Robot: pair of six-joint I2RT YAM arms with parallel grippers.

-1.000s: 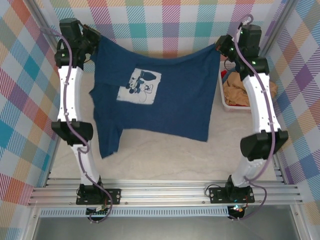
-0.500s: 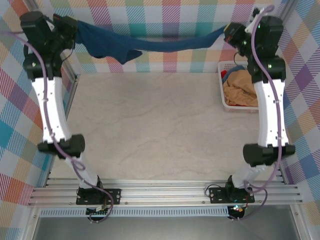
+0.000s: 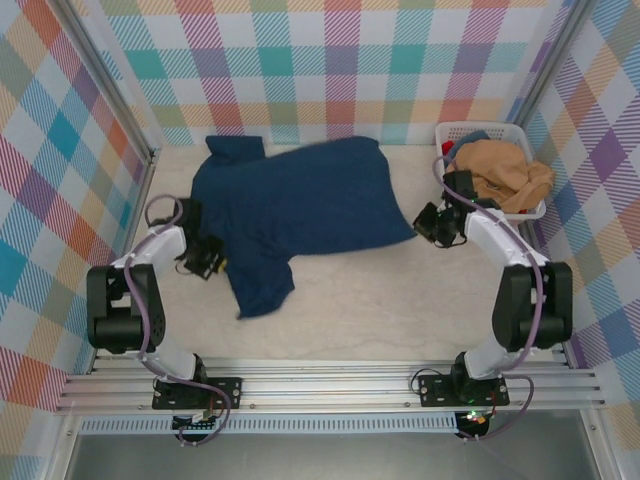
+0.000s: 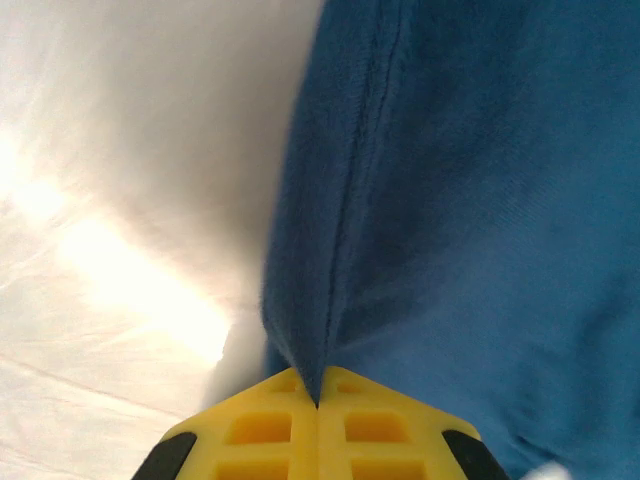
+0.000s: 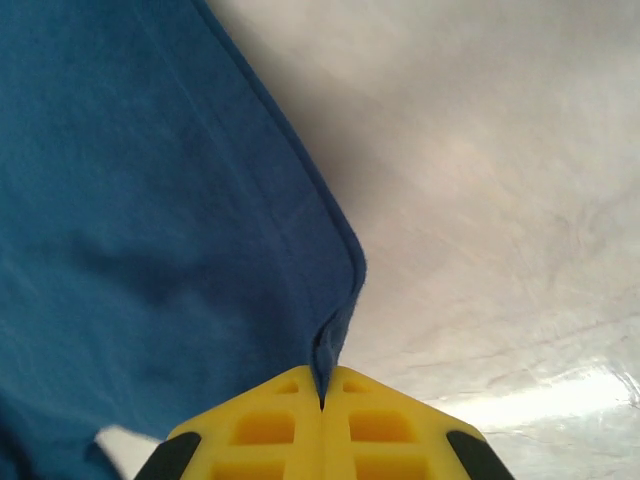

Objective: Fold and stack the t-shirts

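Clamped flat together, the jaws of the left gripper (image 4: 318,398) pinch a seamed edge of the navy t-shirt (image 4: 480,220). The cloth runs up from the yellow tips toward the top of that wrist view. The right gripper (image 5: 321,395) is likewise closed on the shirt. A hemmed corner tucks into the slit between its tips at the bottom centre of its own view. Gripping two opposite edges looks meant to pull the cloth taut, so it lies flat rather than bunching.

From above, the left gripper (image 3: 205,258) sits at the shirt's left edge, centre left of the frame. The right gripper (image 3: 432,225) is at the shirt's right-hand corner, just right of centre. Between them the navy t-shirt (image 3: 300,200) lies spread on the table (image 3: 400,310) with no print showing. One flap trails toward lower centre and another is rumpled at upper left. I judge it laid out for folding, with no fold made yet.

The tan-orange t-shirt (image 3: 505,170) is heaped in the white basket (image 3: 478,125) at upper right, apparently parked there until the navy one is done.
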